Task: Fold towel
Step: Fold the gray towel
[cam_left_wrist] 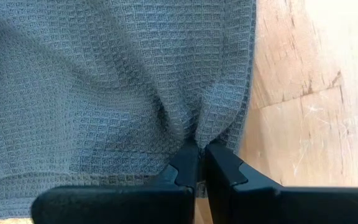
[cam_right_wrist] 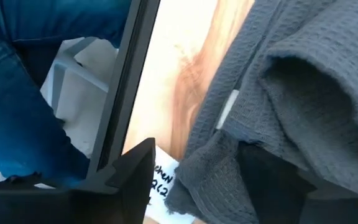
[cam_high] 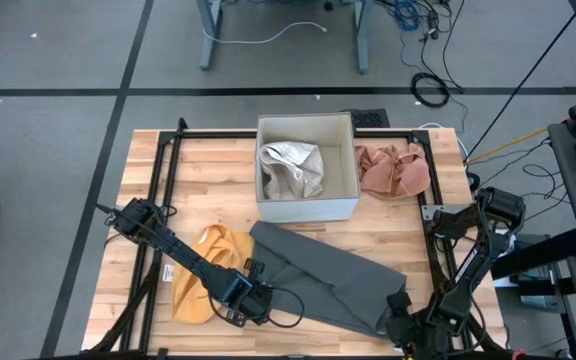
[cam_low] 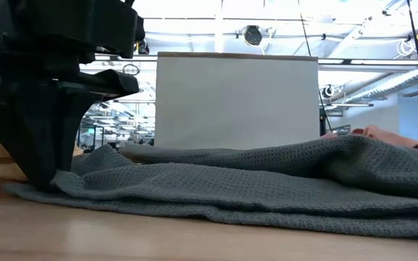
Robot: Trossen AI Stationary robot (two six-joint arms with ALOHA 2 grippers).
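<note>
Left hand (cam_left_wrist: 197, 163) pinched on towel (cam_left_wrist: 104, 81)

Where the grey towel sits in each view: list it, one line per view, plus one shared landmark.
High view: grey towel lies diagonally, lower centre, in front of the white box.
Low view: towel spans the foreground, box behind it.
Left wrist view: towel fills most of the picture, pinched by the left gripper.
Right wrist view: towel bunched.
Shared landmark: the wooden table.

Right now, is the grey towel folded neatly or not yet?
Not yet. The grey towel lies rumpled and slanted across the table, with loose ridges in the low view. The left gripper pinches its edge; the right gripper is open at its other end.
</note>
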